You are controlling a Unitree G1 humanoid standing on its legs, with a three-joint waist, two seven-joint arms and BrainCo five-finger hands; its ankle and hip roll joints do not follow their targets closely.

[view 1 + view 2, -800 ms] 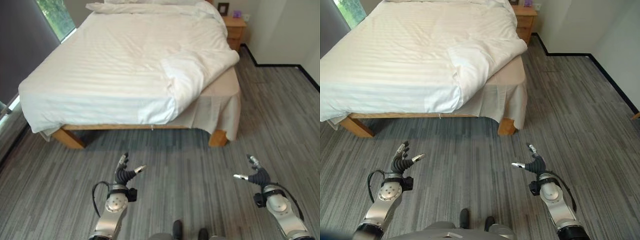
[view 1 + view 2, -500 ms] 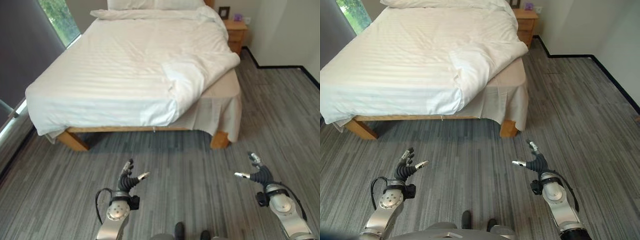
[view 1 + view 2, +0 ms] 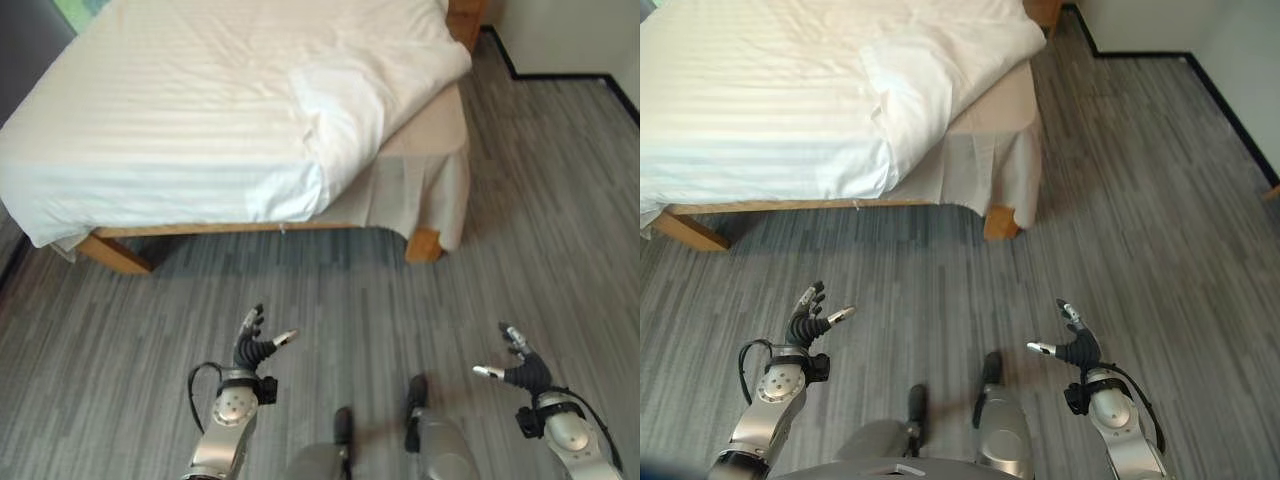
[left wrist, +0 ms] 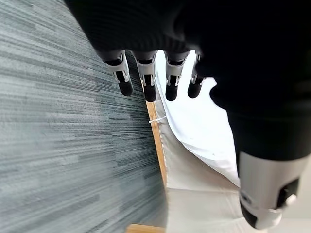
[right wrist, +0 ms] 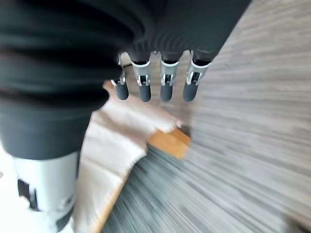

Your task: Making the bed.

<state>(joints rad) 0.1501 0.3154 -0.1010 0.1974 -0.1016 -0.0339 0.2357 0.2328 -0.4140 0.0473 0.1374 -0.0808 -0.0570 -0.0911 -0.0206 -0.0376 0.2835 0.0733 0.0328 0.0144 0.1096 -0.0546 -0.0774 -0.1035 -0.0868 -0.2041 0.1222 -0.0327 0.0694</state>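
Both hands hang low over the grey striped floor (image 3: 560,230), well short of the bed (image 3: 200,130), and neither touches any bedding. The left hand (image 3: 252,343) is raised with its fingers spread and relaxed, thumb out to one side, holding nothing; its own wrist view shows the fingers (image 4: 146,85) straight in a row, pointing toward the wooden bed frame (image 4: 156,141) and the white cloth hanging above it. The right hand (image 3: 517,362) is likewise released, fingers loose and thumb apart, empty above the floor; in its wrist view the fingers (image 5: 165,82) reach out straight toward the bed's wooden corner leg (image 5: 167,141).

Ahead of both hands, across a stretch of bare floor, the bed stands with its foot end nearest. A white striped duvet (image 3: 180,110) covers most of the mattress and drapes over the foot edge on the robot's left side. Toward the right corner the duvet is turned back on itself in a bunched fold (image 3: 350,100), leaving that corner uncovered. There the beige sheet (image 3: 425,170) shows, hanging down in a loose skirt over the right side and the foot corner. Under it the light wooden leg (image 3: 422,243) stands on the floor, and another leg (image 3: 110,253) shows at the left corner beneath the duvet's hem. The folded-back part lies ahead of the space between the two hands, slightly nearer the right hand's side.
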